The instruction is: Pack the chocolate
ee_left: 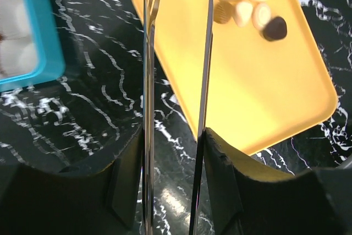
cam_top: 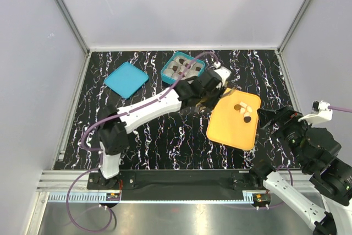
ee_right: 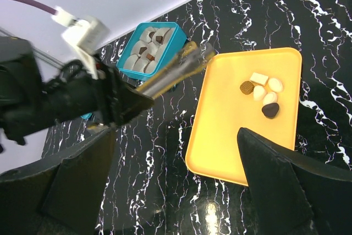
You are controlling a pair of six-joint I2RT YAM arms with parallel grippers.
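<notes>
Spread over a black white-veined table [cam_top: 165,136]: a yellow tray [cam_top: 231,127] at the right, a flat teal lid [cam_top: 126,79] at the far left, and an open teal box [ee_right: 165,25] of grey paper cups [cam_top: 179,64] between them, near the tray's far corner.

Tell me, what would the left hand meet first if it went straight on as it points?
Probably the yellow tray, at its corner nearest the teal box; its height above the tray is unclear.

Pale grey walls [cam_top: 187,4] enclose a black, white-veined marble tabletop [cam_top: 165,136].
</notes>
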